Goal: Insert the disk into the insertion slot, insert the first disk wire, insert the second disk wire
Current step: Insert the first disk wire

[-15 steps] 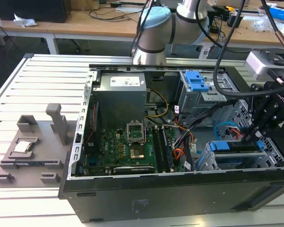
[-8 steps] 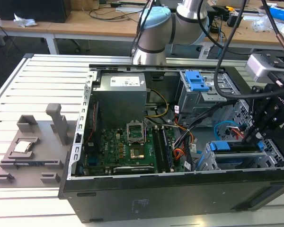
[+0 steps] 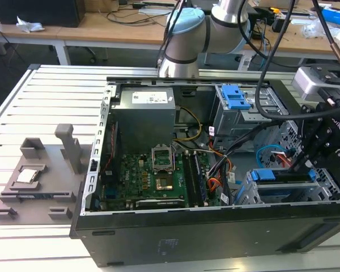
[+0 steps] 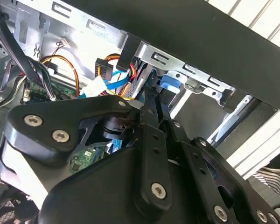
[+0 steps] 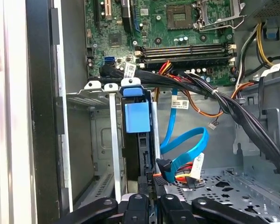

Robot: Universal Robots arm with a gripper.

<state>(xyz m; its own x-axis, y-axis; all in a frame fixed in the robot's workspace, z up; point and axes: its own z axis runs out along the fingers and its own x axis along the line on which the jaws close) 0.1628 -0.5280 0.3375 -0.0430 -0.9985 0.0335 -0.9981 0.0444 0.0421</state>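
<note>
The disk (image 3: 283,175), edged by its bright blue carrier, sits in the mouth of the insertion slot (image 3: 272,195), the low grey cage at the case's near corner on the exterior view's right. In the first wrist view the disk (image 5: 137,116) is edge-on between the cage rails (image 5: 113,140). My gripper (image 5: 147,205) is shut on the disk's trailing edge. The second wrist view has the closed fingers (image 4: 154,121) just behind the blue carrier (image 4: 170,83). A loose blue data wire (image 5: 186,149) and a red-yellow-black power wire (image 5: 182,177) lie beside the cage.
A taller grey cage with a blue ribbed latch (image 3: 235,96) stands behind the slot. Black cable bundles (image 5: 214,93) cross above the cage, over the motherboard (image 3: 158,175). The power supply (image 3: 144,113) is at the back. A grey fixture (image 3: 39,175) lies outside the case, on the exterior view's left.
</note>
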